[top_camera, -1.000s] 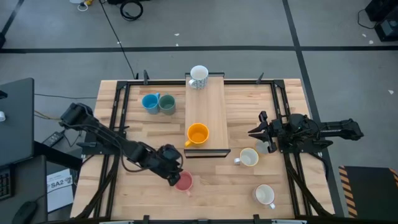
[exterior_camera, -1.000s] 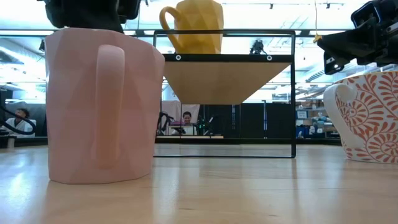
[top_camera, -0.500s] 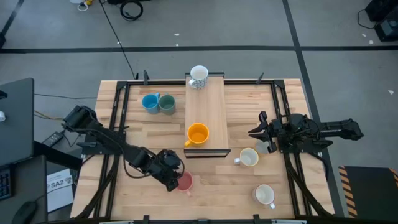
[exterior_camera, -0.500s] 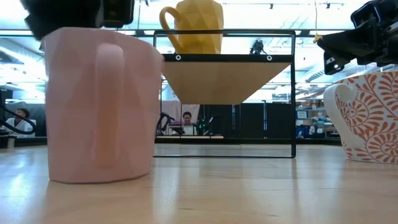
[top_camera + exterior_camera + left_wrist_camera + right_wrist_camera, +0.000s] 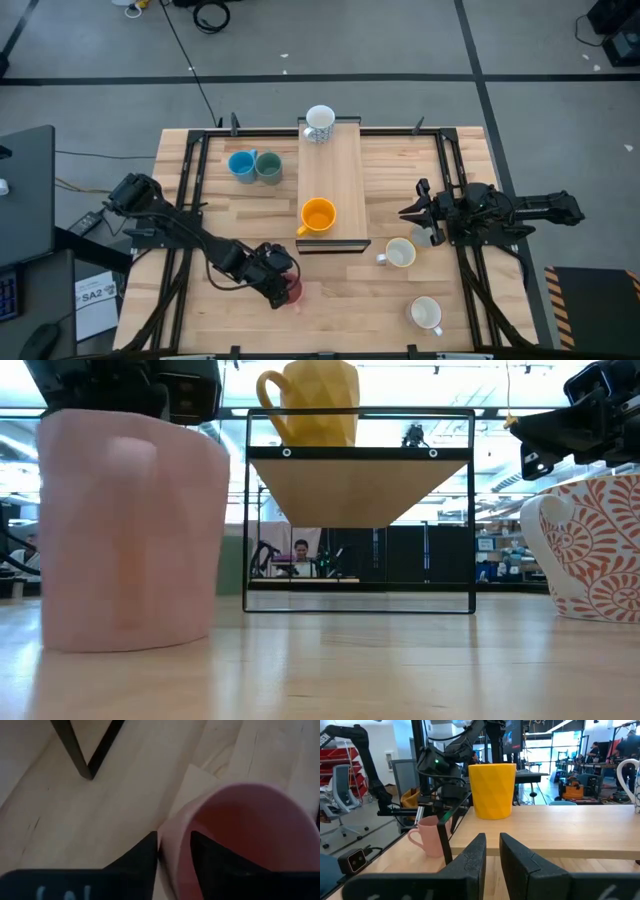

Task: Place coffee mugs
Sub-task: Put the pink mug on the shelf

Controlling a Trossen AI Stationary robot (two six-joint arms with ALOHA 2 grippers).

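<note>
**Mia:** Wooden desk [image 5: 380, 320] with a raised wooden shelf [image 5: 335, 170] in the middle, right? Where's the pink mug [image 5: 293, 291]?

**Tom:** It stands upright on the desk near the front edge. It's just in front of the shelf's front left corner.

**Mia:** Who's taking it?

**Tom:** The left gripper [image 5: 278, 283]. One finger is inside the mug and one is outside, and they are closing on the rim between them. The right gripper [image 5: 412, 213] waits over the right side of the desk. Its fingers are only a little apart and it holds nothing.

**Mia:** What could go wrong?

**Tom:** I think the grip will be small, just a bit of rim on one side. The mug could swing or slip out when lifted. Then it might drop and crack.

**Mia:** Anything else?

**Tom:** The shelf's dark frame is near. A low lift could knock the mug against it. The orange mug [image 5: 318, 214] sits at the front end of the shelf, so it could get bumped too.

**Mia:** What does the pink mug look like?

**Tom:** Small, round and pale pink, with a handle on its side. It looks smooth and hard, so maybe slippery. It's empty inside.
</note>
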